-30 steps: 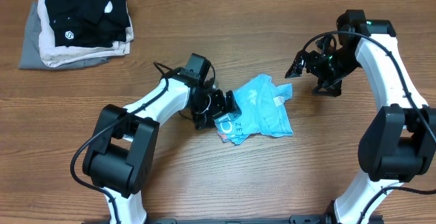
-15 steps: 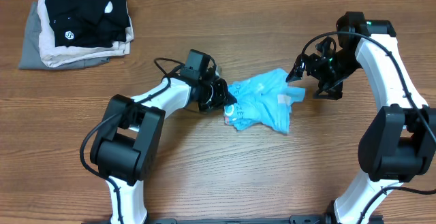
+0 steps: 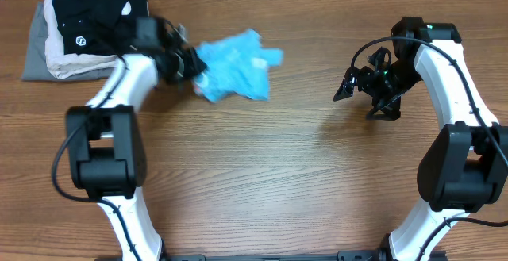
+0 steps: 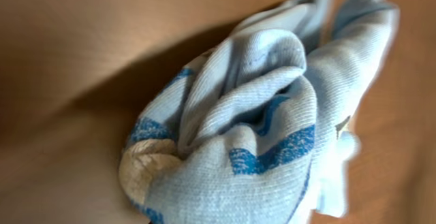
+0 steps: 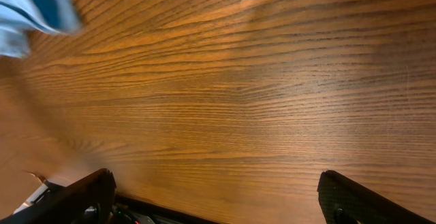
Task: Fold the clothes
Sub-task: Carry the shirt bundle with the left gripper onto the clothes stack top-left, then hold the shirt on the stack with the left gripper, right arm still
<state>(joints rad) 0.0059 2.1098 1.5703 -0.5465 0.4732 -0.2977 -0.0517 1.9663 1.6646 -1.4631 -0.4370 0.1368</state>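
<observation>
With my left gripper (image 3: 181, 61) now clenched on the bunched sky-blue T-shirt (image 3: 234, 67), I am swinging it from frame centre to the upper left, near the folded garments (image 3: 79, 35), while my right gripper (image 3: 343, 92) is waiting spread wide, folding unstarted.

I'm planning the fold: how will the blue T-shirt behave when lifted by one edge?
Probably floppy: the T-shirt bunches in soft rolls at the left claw. Likely light, since one pinch seems to carry it all. It will probably crumple, not lie flat.
</observation>
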